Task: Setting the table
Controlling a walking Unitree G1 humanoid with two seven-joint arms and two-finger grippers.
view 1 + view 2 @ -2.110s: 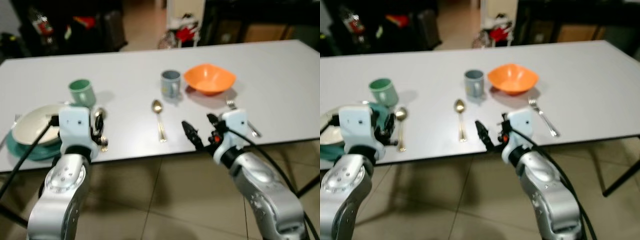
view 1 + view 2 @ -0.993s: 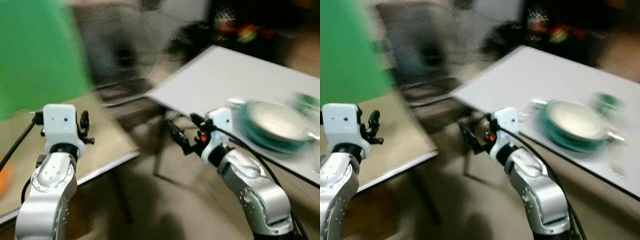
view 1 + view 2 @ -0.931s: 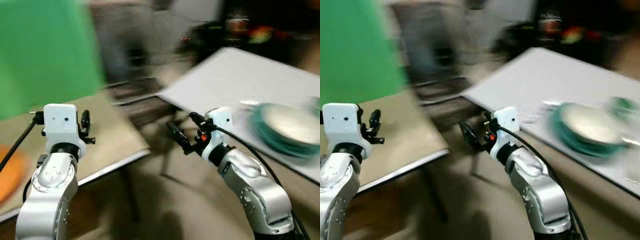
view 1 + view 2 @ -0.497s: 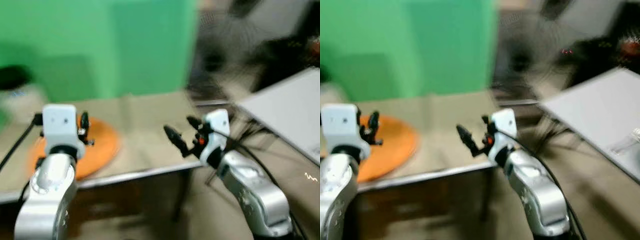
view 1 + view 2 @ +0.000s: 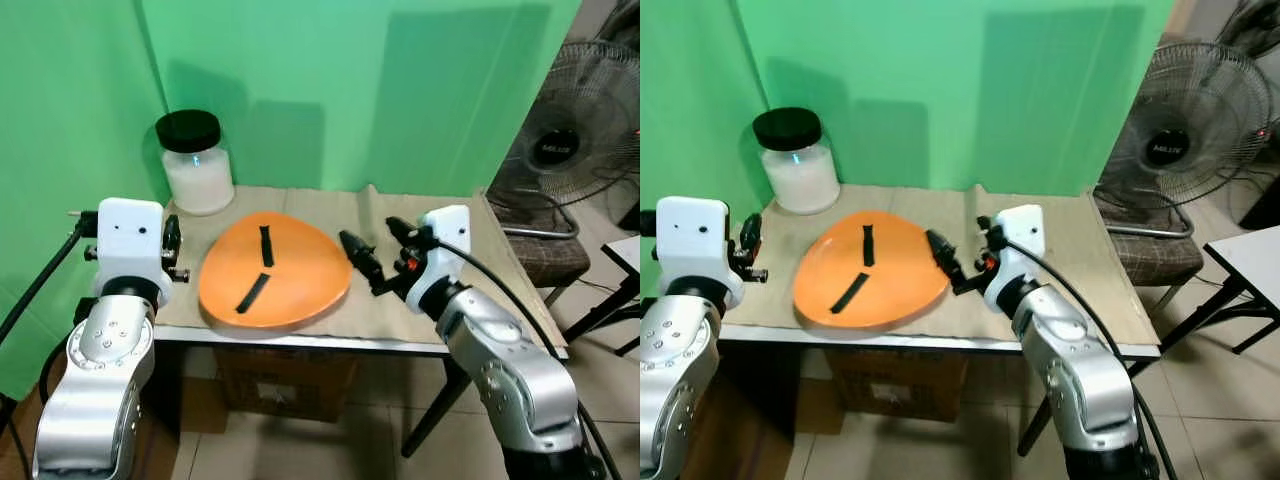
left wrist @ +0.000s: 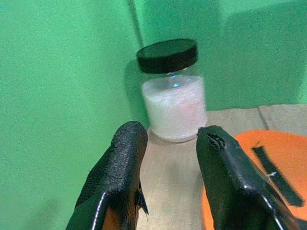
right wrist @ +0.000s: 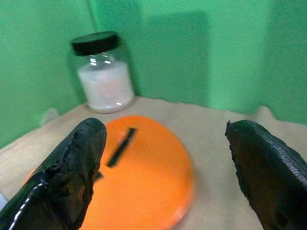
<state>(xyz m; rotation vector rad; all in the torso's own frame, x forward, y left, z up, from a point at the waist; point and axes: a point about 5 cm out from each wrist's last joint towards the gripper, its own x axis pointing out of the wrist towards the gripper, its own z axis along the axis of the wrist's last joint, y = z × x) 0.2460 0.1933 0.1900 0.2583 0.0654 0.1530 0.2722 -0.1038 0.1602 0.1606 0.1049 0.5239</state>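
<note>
An orange plate [image 5: 275, 270] with two black strips on it lies on a small table covered in beige cloth [image 5: 460, 325], in front of a green backdrop. A glass jar [image 5: 195, 165] with white contents and a black lid stands at the table's back left corner. My right gripper [image 5: 375, 238] hovers open just right of the plate's rim, its fingers [image 7: 79, 163] spread wide toward the plate. My left gripper [image 5: 173, 242] is held open at the table's left edge, pointing at the jar [image 6: 172, 91].
A standing fan [image 5: 575, 110] is to the right of the small table. The corner of a white table [image 5: 628, 255] shows at the far right. A cardboard box [image 5: 290, 385] sits under the small table. Tiled floor lies in front.
The whole view has swung left, away from the white dining table with its dishes, to the small table by the green backdrop. Both arms have shifted and turned a little.
</note>
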